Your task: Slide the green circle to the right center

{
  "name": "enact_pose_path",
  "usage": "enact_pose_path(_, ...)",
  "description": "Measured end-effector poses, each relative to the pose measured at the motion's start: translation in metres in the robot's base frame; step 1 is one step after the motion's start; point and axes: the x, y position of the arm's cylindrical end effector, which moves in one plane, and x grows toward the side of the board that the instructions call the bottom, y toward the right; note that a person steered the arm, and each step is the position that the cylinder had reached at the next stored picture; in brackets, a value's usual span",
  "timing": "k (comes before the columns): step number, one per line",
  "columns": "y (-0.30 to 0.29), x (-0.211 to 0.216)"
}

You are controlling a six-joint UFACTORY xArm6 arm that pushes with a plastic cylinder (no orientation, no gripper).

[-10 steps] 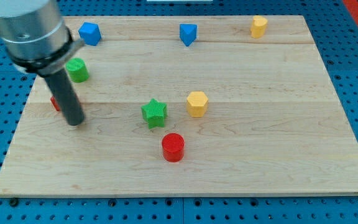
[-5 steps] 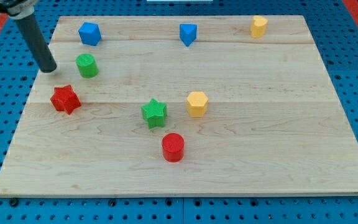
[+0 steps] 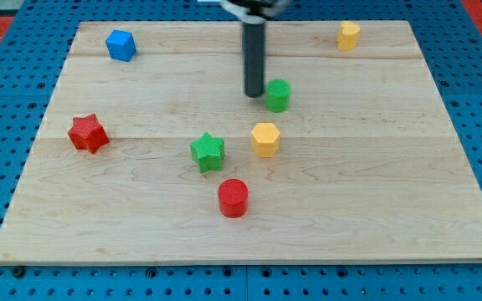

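Observation:
The green circle [image 3: 278, 95] stands on the wooden board [image 3: 392, 167], a little above the board's middle. My tip [image 3: 253, 94] is just at the circle's left side, touching or nearly touching it. The dark rod rises from there to the view's top and hides a blue block behind it, at the top centre.
A yellow hexagon block [image 3: 265, 139] lies just below the green circle. A green star [image 3: 207, 152] and a red cylinder [image 3: 233, 198] sit lower, near the centre. A red star [image 3: 87, 133] is at the left, a blue cube [image 3: 120, 44] top left, a yellow block [image 3: 349, 35] top right.
The rod has swept from the board's left edge to the centre. The green circle has slid with it from the upper left to just above the yellow hexagon.

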Motion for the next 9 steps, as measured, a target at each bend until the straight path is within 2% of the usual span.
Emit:
enact_pose_path(2,0.055,-0.004)
enact_pose_path(3,-0.012,-0.051)
enact_pose_path(4,0.042,-0.029)
enact_pose_path(5,0.08,0.031)
enact_pose_path(7,0.03,-0.027)
enact_pose_path(8,0.099,-0.028)
enact_pose_path(9,0.14,-0.01)
